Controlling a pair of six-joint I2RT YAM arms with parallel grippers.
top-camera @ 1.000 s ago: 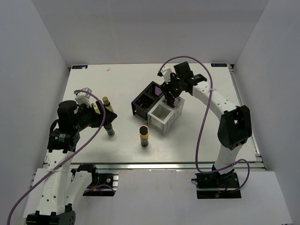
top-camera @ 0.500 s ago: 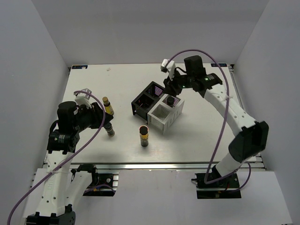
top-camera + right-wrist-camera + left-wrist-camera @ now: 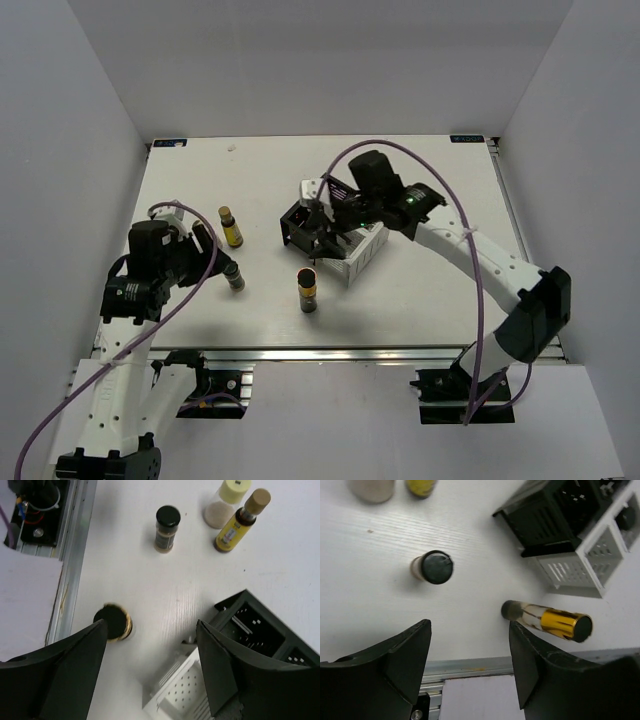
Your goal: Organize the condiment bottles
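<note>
Condiment bottles, top view: the yellow bottle (image 3: 231, 227) stands left of centre on the worktop (image 3: 430, 290). The dark-capped bottle (image 3: 233, 275) stands below it and the amber bottle (image 3: 307, 290) near the middle, all three upright and apart. The rack (image 3: 300, 222) sits at centre, its black half on the left and its white half on the right. The left gripper (image 3: 207, 247) is just left of the yellow bottle, and the right gripper (image 3: 322, 235) hangs over the rack; this view does not show how either stands.

Left wrist view: the left gripper (image 3: 470, 650) is spread wide at the bottom edge, nothing between its fingers (image 3: 405, 655). The dark-capped bottle (image 3: 436, 567) is seen from above, left of centre, and the amber bottle (image 3: 547, 621) is at lower right. The cream bottle (image 3: 372, 487) and yellow bottle (image 3: 421, 486) are cut off at the top left. The rack (image 3: 555, 520) fills the upper right, with a fifth bottle (image 3: 626, 517) in a white compartment.

Right wrist view: the right gripper (image 3: 147, 655) is also spread and empty. The amber bottle (image 3: 114, 622), blurred, is beside the left finger. The dark-capped bottle (image 3: 166, 529) is at upper centre. The cream bottle (image 3: 225, 502) and yellow bottle (image 3: 240, 520) stand just beside each other at the upper right. The rack (image 3: 250, 625) is at lower right.
</note>
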